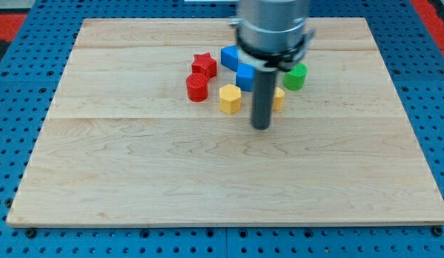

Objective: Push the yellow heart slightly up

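A yellow block, probably the heart (279, 99), shows only as a sliver at the right side of my rod, which hides most of it. My tip (261, 127) rests on the wooden board (135, 179) just below and a little to the left of that block. A yellow hexagon (230, 99) stands to the left of the rod.
A red star (204, 64) and a red cylinder (197, 87) stand at the left of the cluster. Two blue blocks (231, 56) (245, 77) sit above the hexagon. A green block (295, 76) is above and to the right of the heart. The arm's body hides the area above.
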Controlling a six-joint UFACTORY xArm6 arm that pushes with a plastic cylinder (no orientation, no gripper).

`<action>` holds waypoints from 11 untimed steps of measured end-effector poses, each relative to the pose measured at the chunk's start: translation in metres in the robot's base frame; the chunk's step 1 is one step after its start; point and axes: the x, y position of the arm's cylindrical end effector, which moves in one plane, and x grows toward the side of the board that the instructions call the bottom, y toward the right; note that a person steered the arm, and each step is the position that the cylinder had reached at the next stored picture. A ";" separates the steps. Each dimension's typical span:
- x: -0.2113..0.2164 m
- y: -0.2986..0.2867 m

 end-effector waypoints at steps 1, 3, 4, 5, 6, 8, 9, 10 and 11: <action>-0.003 0.032; -0.006 0.026; -0.012 0.022; -0.016 0.022; -0.016 0.015; -0.021 0.009; -0.028 0.005; -0.028 -0.008; -0.029 -0.020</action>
